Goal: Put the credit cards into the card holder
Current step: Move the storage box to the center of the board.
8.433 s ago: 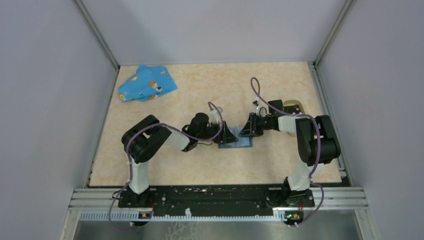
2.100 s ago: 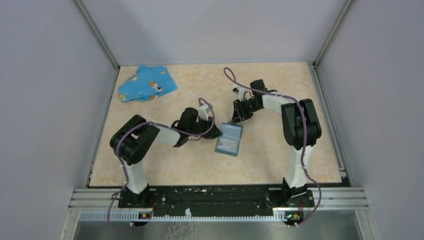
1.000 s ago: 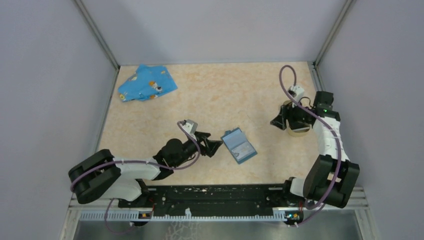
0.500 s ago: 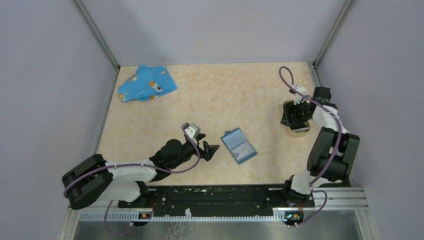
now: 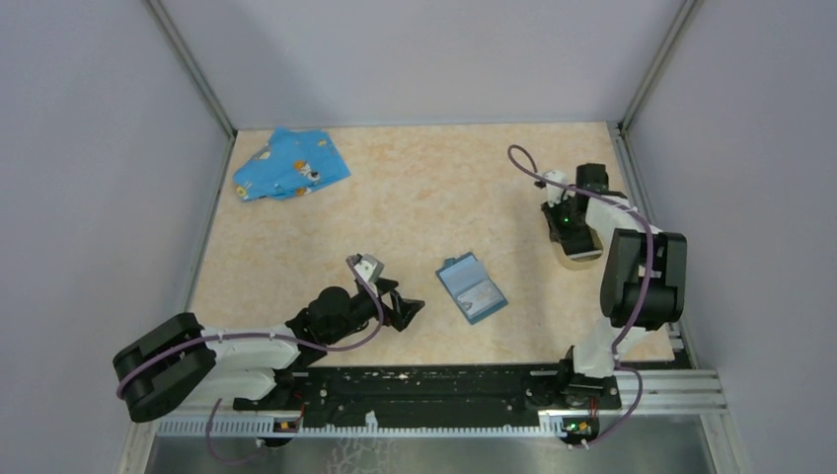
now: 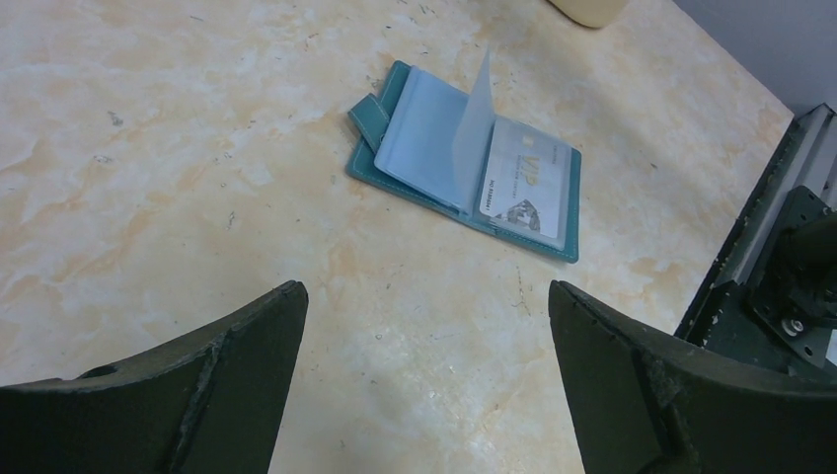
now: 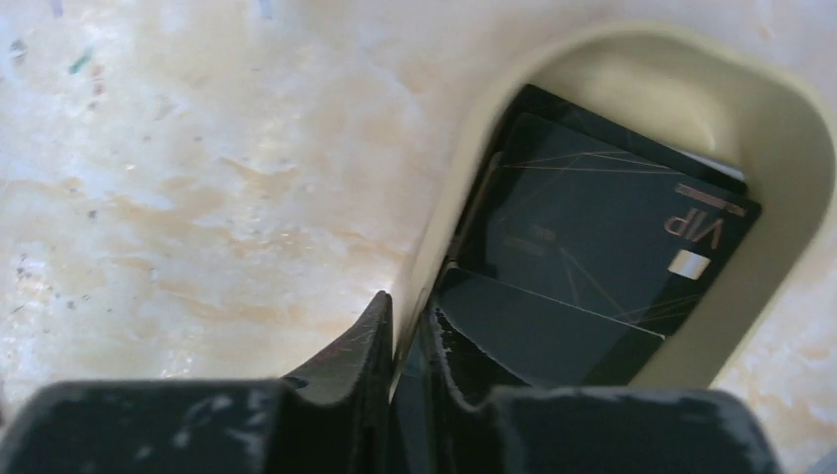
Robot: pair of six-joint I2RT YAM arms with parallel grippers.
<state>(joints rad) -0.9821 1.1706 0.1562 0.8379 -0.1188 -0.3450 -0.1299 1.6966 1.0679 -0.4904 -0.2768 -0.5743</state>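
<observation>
Top view, bench [image 5: 395, 188]: beige and marbled, with grey walls on three sides.
Top view, left jaws: low in the frame, left of centre. They stand wide and empty, and point right toward the blue case [image 5: 472, 289] without touching it.
Top view, blue case: lies open and flat, a little right of centre.
Top view, beige container [image 5: 580, 253]: at the right of the frame, near the right edge of the bench. Its upper end is covered by the right arm.
Top view, right jaws: over the upper end of the beige container. The gap cannot be told from here.
Top view, blue cloth [image 5: 289, 165]: in the upper left corner of the bench, well apart from the rest.
Left wrist view, left jaws: the two dark fingers [image 6: 227, 385] stand far apart at lower left and lower right, with only bare bench between them.
Left wrist view, blue case: above centre and open. One clear sleeve [image 6: 476, 128] stands up, and a pale card [image 6: 523, 188] marked VIP lies in the right pocket.
Right wrist view, beige container [image 7: 790, 128]: upper right, with a beige oval rim. Black cards [image 7: 592, 227] lie tilted inside, the top one marked VIP.
Right wrist view, right jaws: narrow, closed about the left rim wall of the container. One of its fingers [image 7: 365, 341] is outside the wall, the other inside.
</observation>
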